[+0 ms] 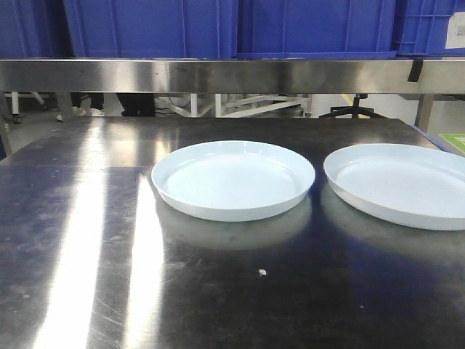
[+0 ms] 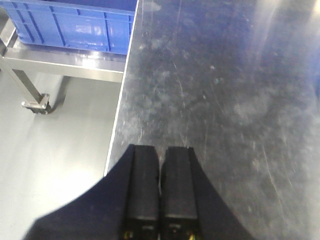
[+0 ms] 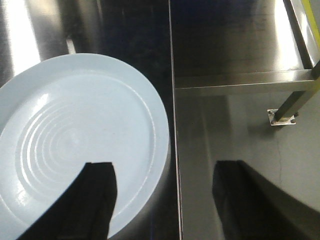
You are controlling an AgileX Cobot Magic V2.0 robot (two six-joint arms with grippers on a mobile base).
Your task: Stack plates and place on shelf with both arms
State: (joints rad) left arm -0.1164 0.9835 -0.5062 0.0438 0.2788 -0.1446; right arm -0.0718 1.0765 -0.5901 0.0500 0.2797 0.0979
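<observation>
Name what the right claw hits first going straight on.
Probably the right plate: one finger of the open right claw is over its rim, the other past the table edge. Depth unclear.

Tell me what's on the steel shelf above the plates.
Several blue crates stand side by side on the shelf; their tops are out of frame, contents unseen.

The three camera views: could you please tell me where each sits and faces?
Exterior front-facing: low before the table, facing across to left plate, right plate, blue crates; no robot parts.
Left wrist: looks down at table edge and floor; shut left gripper.
Right wrist: looks down over the right plate; open right gripper.
Shared: front and right wrist both show the right plate.
</observation>
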